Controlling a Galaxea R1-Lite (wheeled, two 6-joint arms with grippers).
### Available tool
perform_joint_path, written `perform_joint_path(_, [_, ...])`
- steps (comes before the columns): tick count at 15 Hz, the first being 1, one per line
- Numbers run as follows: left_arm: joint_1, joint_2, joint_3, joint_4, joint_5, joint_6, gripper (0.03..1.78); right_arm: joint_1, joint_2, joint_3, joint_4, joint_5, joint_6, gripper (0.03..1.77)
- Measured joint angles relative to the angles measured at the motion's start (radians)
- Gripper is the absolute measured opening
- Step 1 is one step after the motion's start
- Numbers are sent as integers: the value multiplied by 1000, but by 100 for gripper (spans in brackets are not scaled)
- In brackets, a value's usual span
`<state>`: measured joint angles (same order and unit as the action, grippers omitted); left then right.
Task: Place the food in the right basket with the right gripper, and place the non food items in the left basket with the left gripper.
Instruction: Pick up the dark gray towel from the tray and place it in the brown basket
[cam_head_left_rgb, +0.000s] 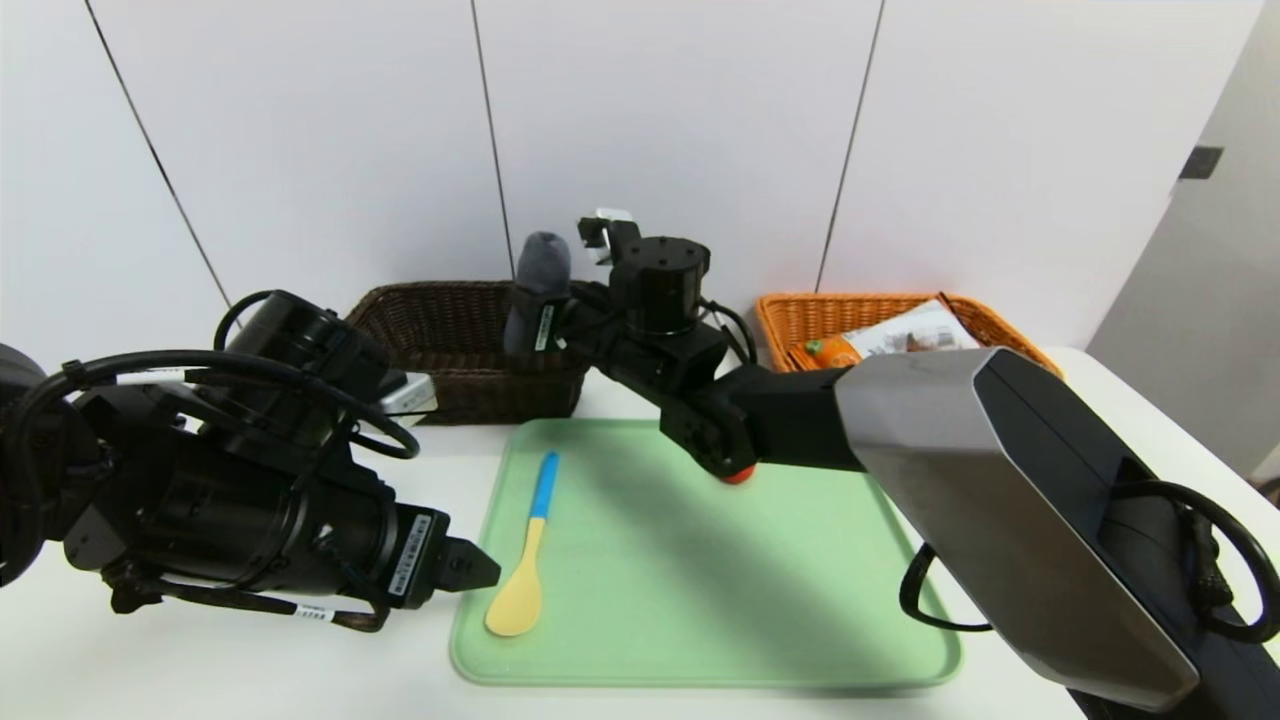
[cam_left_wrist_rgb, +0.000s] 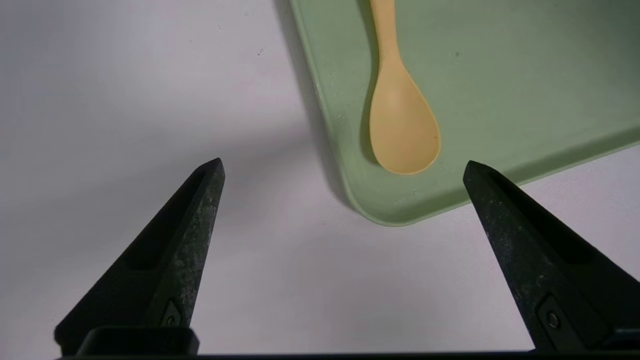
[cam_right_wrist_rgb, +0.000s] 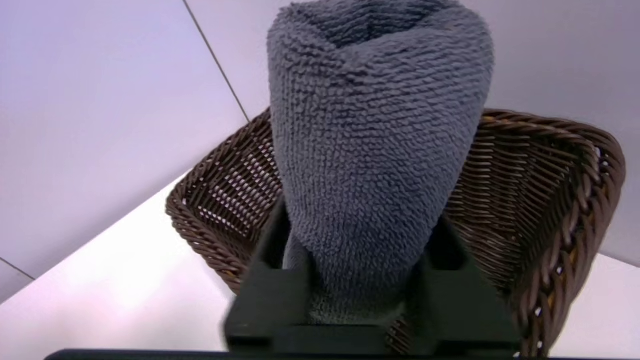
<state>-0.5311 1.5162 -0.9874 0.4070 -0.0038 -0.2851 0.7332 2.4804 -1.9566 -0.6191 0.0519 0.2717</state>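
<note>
1. The gray cloth is with me, upright over the dark basket, which sits at 11 o'clock from the middle of the tray.
2. My right gripper reaches across to that basket, its jaws a little apart with the cloth's lower part filling the space between them; I see it touching both sides.
3. On the green tray, the spoon lies toward 9 o'clock, blue handle pointing to about 12 o'clock and pale bowl near the rim.
4. A red item shows just past 12 o'clock on the tray, mostly hidden by my right arm; I can't tell what it is.
5. My left gripper hangs at the tray's 9 o'clock side, near the spoon, wide open and holding nothing.
6. At 1 o'clock from the tray, the orange basket holds orange and white packaging.
</note>
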Motion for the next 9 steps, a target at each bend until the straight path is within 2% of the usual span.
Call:
perform_joint_path(2, [0, -4, 6, 0, 0, 0, 169, -5, 3, 0, -1, -4, 2, 86])
perform_joint_path(5, [0, -12, 16, 0, 0, 0, 169, -5, 3, 0, -2, -7, 2, 113])
perform_joint_path(9, [0, -31, 31, 0, 0, 3, 169, -5, -13, 0, -2, -10, 1, 136])
